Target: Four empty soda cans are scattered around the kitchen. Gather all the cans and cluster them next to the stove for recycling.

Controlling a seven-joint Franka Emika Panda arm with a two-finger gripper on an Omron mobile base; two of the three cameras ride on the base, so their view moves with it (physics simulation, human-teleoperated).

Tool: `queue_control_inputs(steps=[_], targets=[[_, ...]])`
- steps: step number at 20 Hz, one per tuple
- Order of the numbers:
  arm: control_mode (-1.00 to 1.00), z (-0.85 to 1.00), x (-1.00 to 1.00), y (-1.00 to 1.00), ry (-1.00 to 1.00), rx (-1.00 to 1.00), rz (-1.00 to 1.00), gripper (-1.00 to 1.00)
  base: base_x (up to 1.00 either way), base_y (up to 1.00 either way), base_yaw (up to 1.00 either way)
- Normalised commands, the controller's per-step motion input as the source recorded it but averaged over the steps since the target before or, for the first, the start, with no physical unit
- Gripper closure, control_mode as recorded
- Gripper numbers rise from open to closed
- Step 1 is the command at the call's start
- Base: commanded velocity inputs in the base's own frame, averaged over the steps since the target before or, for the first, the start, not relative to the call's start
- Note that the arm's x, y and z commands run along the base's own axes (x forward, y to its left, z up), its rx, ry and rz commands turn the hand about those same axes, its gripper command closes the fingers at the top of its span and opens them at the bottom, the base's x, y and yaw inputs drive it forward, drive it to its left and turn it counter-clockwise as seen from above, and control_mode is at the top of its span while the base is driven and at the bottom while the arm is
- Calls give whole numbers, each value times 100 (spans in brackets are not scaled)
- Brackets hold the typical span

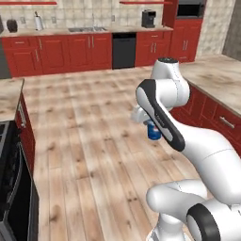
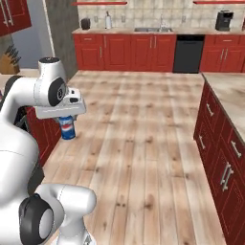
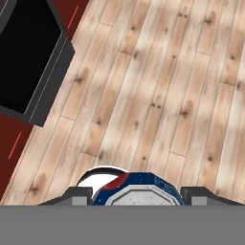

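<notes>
The blue soda can [image 2: 68, 128] is hanging upright above the wood plank floor [image 2: 143, 143], just below the white hand, with its red, white and blue label facing the right base view. In the hand view the can's silvery top [image 3: 139, 191] is sitting at 6 o'clock between the two dark finger tips [image 3: 76, 195], and the gripper [image 3: 136, 196] is standing clamped on the can, one finger at each side. In the left base view the can [image 1: 153, 132] is showing at 3 o'clock of the frame's centre, partly behind the arm's dark-banded link. The black stove [image 1: 12, 188] is occupying the 8 o'clock edge there. The black dishwasher panel [image 2: 188, 54] is lying at 1 o'clock in the right base view, among red cabinets [image 2: 129, 52].
</notes>
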Motion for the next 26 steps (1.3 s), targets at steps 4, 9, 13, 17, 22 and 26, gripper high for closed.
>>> queue_control_inputs(steps=[4,9,13,17,22,26], targets=[[100,0,0,0,0,0,0,100,89,0,20],[100,0,0,0,0,0,0,100,78,0,23],[100,0,0,0,0,0,0,100,67,0,25],[100,0,0,0,0,0,0,100,44,0,31],[100,0,0,0,0,0,0,100,21,0,36],[100,0,0,0,0,0,0,100,1,0,41]])
